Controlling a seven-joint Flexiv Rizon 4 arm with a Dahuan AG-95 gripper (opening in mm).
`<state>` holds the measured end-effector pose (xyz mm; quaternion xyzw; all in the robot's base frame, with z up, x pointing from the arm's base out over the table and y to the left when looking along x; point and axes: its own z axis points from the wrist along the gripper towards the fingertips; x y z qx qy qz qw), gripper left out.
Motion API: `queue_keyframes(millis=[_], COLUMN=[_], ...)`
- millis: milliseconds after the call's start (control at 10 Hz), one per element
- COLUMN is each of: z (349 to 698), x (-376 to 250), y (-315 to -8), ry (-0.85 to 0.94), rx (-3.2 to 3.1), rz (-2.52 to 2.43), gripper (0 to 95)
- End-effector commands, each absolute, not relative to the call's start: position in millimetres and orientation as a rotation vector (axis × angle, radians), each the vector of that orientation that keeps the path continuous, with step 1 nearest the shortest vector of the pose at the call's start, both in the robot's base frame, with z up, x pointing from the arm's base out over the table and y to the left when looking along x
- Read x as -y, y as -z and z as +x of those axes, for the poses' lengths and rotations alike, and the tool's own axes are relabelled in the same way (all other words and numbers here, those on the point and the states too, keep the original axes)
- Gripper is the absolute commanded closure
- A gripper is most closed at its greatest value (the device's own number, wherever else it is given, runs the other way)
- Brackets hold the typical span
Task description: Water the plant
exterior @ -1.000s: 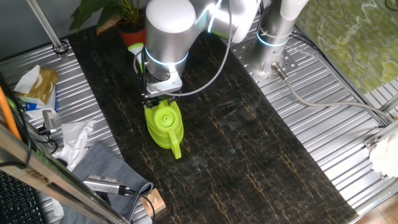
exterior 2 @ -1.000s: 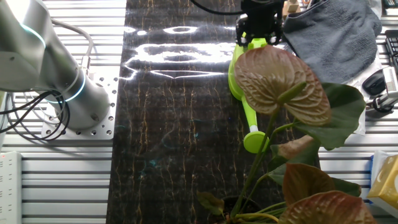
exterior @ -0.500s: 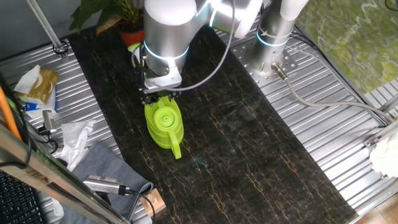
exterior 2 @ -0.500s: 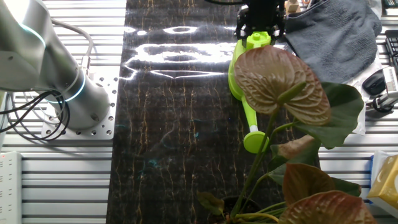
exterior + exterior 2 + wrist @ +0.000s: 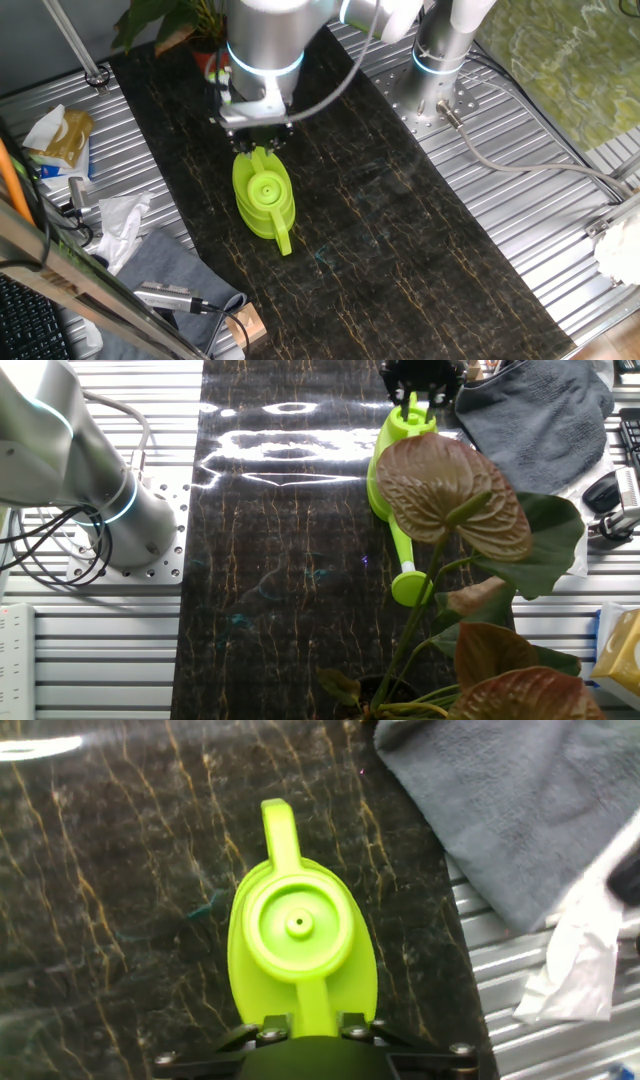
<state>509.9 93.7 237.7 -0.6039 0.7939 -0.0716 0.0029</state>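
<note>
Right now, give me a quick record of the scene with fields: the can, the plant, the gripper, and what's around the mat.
watering can: lime-green watering can standing upright on the dark mat
gripper: gripper just above the can's spout side; partly open
plant: plant at the mat's end, beyond the can's spout
nearby: grey cloth beside the mat
task state: no pouring yet

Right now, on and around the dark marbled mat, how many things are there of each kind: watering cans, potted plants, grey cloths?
Watering cans: 1, the lime-green watering can, with the claw at its spout side.
Potted plants: 1, the plant at the mat's end.
Grey cloths: 1, the grey cloth beside the mat.
Total: 3
</note>
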Motion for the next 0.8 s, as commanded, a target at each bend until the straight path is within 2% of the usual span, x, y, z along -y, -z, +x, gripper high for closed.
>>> queue_keyframes(millis=[100,800], z=[508.3,507.7], x=[-95.0,-96.1], y=[-243.5,-243.3], ry=[0.211,0.212], rx=[-2.547,-2.560], rz=[-1.799,-1.762], gripper=[95.0,95.0])
